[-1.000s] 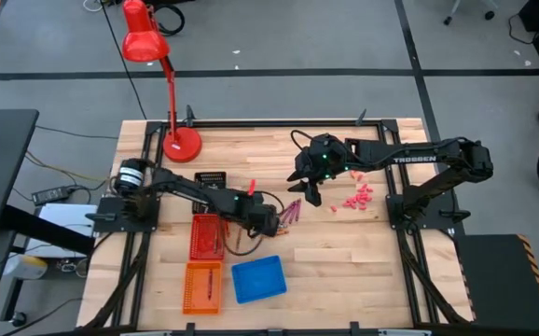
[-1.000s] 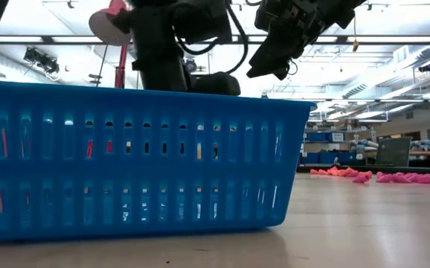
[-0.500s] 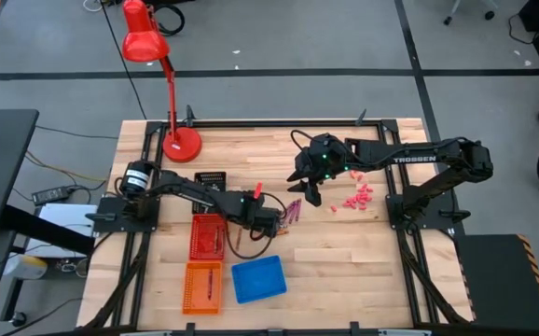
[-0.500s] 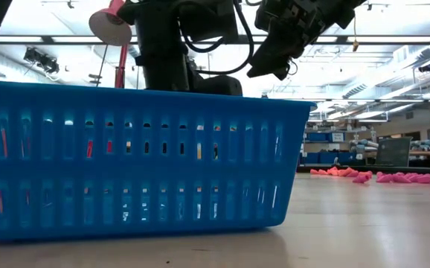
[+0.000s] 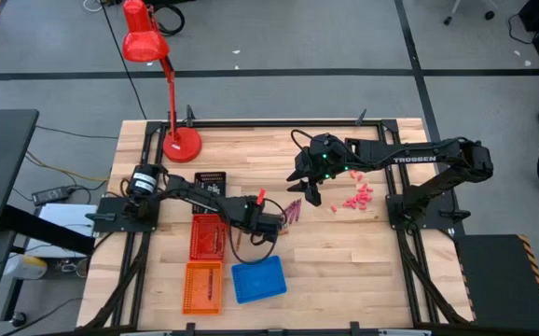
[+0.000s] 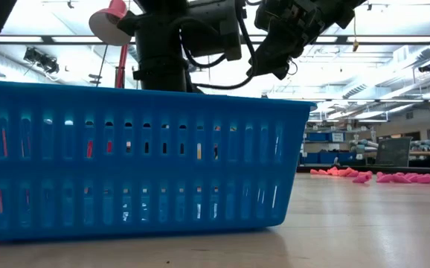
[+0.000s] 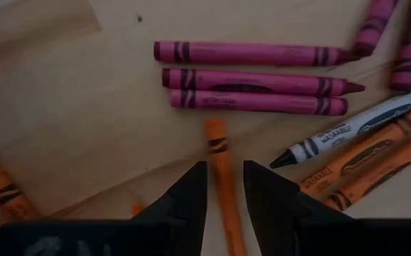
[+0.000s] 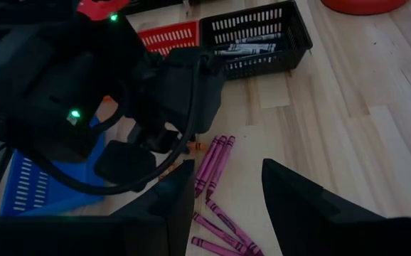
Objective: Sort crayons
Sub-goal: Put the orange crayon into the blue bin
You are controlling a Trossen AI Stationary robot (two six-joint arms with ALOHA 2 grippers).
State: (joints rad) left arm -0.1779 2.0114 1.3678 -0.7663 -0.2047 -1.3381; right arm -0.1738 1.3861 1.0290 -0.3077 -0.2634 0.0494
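Left gripper [image 7: 224, 192] is sitting low over the wooden table [image 5: 344, 252], fingers [image 7: 188, 195] partly open and straddling an orange crayon [image 7: 221, 171]; the crayon is lying between them, but I cannot tell if they are actually gripping it. Just beyond are lying three magenta crayons [image 7: 255, 78] side by side, with a grey-silver crayon [image 7: 355, 128] and more orange crayons [image 7: 362, 160] beside them. In the high view this crayon pile [image 5: 291, 213] is sitting mid-table, near the red basket [image 5: 206, 237], orange basket [image 5: 202, 287], blue basket [image 5: 258, 279] and black basket [image 5: 211, 179]. Right gripper [image 5: 309, 191] is hovering above the table just past the pile, fingers partly open and holding nothing. Pink chunky bits [image 5: 357, 198] are lying nearby.
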